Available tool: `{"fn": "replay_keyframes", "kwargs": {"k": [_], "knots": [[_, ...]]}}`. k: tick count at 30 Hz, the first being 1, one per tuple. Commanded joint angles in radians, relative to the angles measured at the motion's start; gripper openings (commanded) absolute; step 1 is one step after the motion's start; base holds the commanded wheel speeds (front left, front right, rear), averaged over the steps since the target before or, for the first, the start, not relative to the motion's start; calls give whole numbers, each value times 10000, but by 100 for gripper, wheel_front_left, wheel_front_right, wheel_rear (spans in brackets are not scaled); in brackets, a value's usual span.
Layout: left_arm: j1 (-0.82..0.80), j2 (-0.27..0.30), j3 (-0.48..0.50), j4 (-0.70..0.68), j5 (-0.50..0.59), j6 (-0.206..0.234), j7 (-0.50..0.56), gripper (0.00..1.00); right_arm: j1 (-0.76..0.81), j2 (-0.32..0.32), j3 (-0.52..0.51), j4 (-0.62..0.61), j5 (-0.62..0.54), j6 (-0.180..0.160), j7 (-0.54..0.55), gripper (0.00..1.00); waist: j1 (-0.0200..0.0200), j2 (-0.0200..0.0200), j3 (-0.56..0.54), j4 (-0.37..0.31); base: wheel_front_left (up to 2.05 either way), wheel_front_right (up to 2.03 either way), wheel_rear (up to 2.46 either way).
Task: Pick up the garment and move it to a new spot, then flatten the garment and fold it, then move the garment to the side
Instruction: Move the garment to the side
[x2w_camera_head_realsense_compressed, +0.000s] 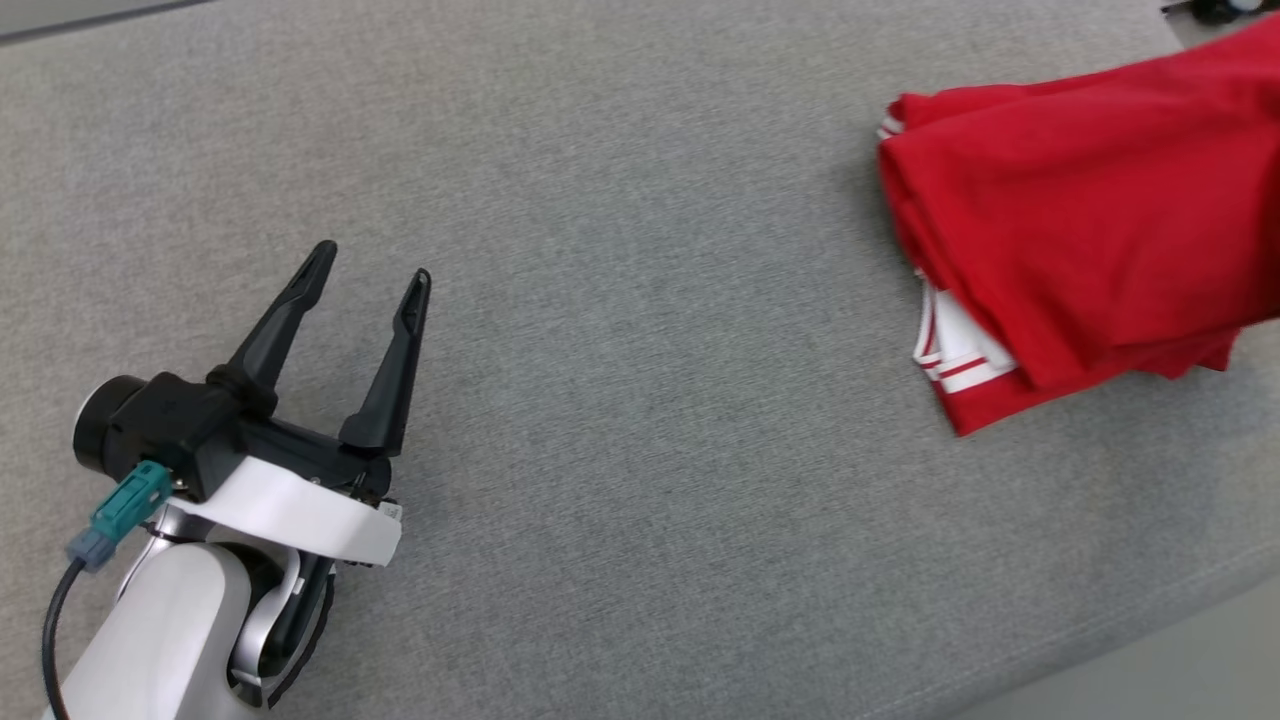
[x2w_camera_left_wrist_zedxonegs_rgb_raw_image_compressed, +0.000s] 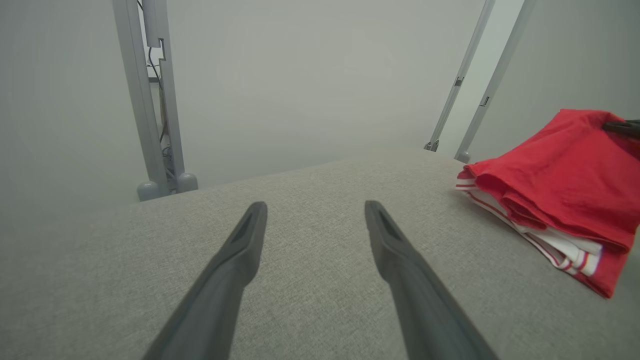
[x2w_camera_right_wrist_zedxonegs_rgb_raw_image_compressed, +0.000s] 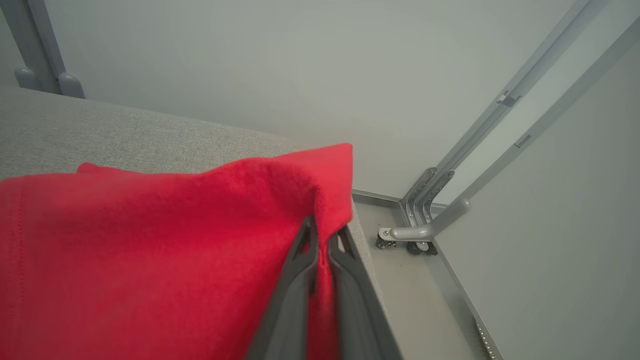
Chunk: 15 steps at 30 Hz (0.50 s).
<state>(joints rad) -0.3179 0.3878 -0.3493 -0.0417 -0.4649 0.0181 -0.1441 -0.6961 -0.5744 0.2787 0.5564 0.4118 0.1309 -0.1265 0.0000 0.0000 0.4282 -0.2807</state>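
Right hand (x2w_camera_right_wrist_zedxonegs_rgb_raw_image_compressed: 326, 228) on garment (x2w_camera_right_wrist_zedxonegs_rgb_raw_image_compressed: 150, 240), probably its corner

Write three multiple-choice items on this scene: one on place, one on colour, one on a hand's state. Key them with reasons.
1. Where on the table is the garment, in the head view? A. right B. left C. centre
2. Colour of the garment's trim? A. blue B. white C. black
3. The left hand is: A. shut on cloth B. open, empty C. shut, empty
Key: A, it lies at the upper right; B, white stripes show at its folded edge; B, its fingers stand apart, nothing between them.
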Motion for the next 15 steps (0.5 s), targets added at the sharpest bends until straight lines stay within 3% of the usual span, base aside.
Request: {"fn": "replay_keyframes", "kwargs": {"k": [1,2,3,4,10,15], "knots": [[-227,-9,-33,29,79,-66,1,100,-203,-98,-75,474,49,-4,-28,0,0,0,148,168,0,0,0],[-283,-37,-67,45,83,-91,-5,100,-330,-71,-112,873,109,-4,-15,5,0,0,185,235,0,0,0],[-322,-58,-104,63,84,-101,-22,100,-430,0,-130,1276,149,-3,-18,78,0,0,212,295,0,0,0],[-329,-60,-126,96,81,-138,-37,100,-523,12,-173,1665,115,-3,-44,100,0,0,235,352,0,0,0],[-315,-104,-186,336,1,-158,-148,100,-692,323,-213,2995,218,-3,-687,100,0,0,36,476,0,0,0],[37,-152,-110,565,-123,-19,-341,100,-383,773,-208,2688,377,-3,-1266,100,0,0,-605,518,0,0,0]]}}
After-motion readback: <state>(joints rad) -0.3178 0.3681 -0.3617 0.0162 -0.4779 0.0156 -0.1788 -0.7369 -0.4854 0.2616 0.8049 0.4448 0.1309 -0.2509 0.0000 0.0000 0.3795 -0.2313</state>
